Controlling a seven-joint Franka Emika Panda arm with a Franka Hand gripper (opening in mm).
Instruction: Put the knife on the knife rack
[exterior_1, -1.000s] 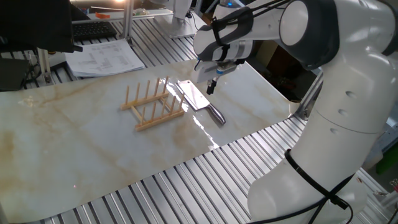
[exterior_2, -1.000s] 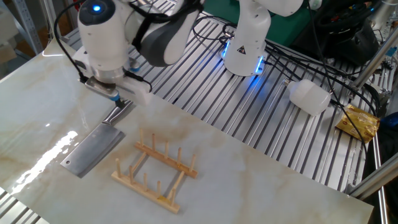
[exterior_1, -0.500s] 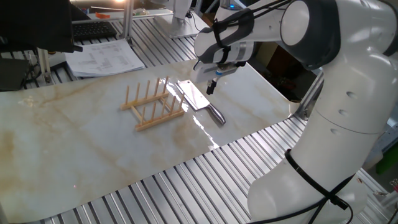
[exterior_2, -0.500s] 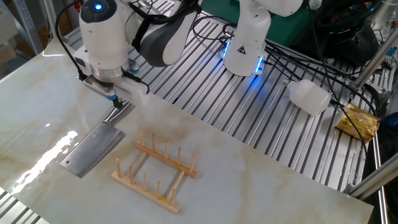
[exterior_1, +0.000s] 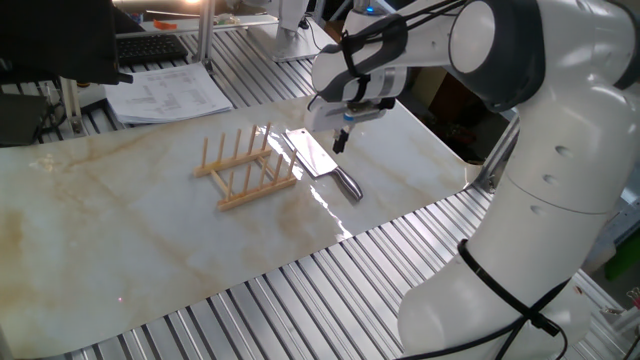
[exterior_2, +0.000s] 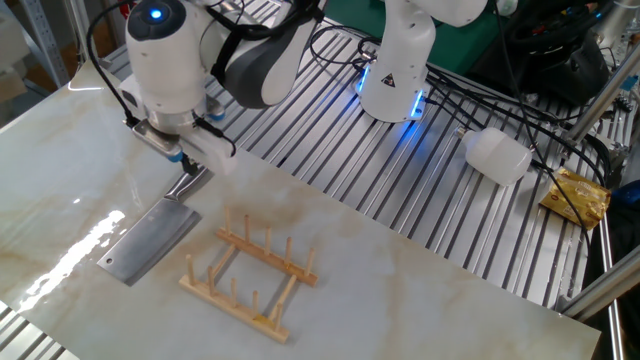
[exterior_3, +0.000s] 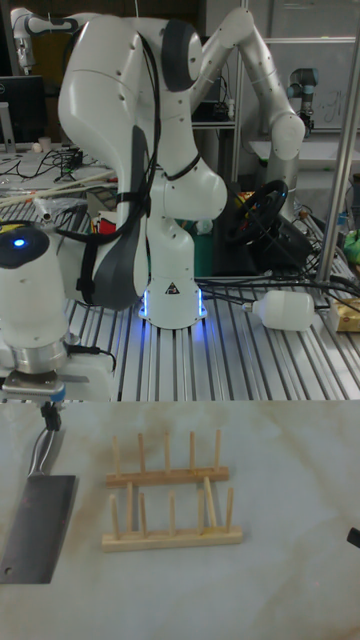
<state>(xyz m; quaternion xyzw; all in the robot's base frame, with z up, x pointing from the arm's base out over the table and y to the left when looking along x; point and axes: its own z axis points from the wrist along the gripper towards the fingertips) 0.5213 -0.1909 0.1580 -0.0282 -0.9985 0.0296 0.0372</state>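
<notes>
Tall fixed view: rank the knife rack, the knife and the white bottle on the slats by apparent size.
1. knife rack
2. knife
3. white bottle, though it lies farther from the camera, so it may only look smallest.

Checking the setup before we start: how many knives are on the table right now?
1. The knife lies flat on the table, beside the knife rack and not on it. No other knife shows in any view.

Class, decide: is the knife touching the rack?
Apart. The tall fixed view shows bare tabletop between the knife and the rack.
</notes>
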